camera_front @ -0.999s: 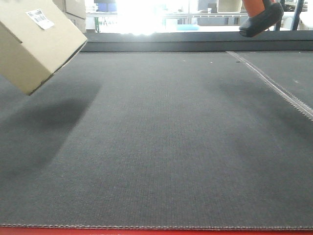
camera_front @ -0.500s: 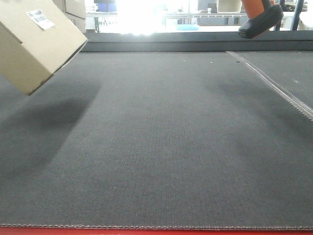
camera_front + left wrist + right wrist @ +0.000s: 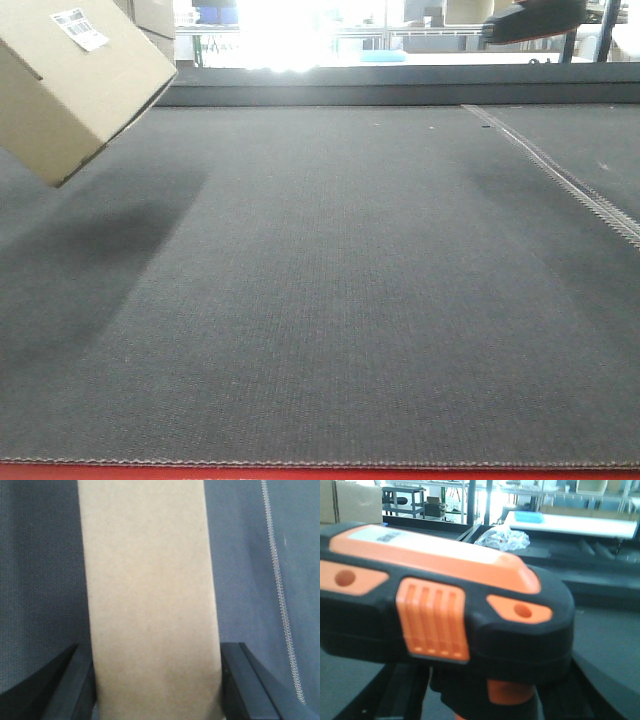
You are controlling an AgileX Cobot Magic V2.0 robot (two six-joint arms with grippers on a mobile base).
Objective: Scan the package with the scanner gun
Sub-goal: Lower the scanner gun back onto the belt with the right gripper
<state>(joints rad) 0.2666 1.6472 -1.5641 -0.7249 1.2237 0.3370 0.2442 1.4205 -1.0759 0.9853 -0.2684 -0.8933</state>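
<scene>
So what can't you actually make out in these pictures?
Front view: the label on the package is too small to read.
Front view: the top edge cuts off most of the scanner gun.
Left wrist view: the package, clamped in the left gripper, shows only a blank face.
Right wrist view: the scanner gun is blurred, its scanning window unseen.

Blown-out glare fills the far background; the package (image 3: pixel 70 90) throws a soft shadow on the worktop (image 3: pixel 350 300). The close scanner gun (image 3: pixel 445 610) looks blurred.
</scene>
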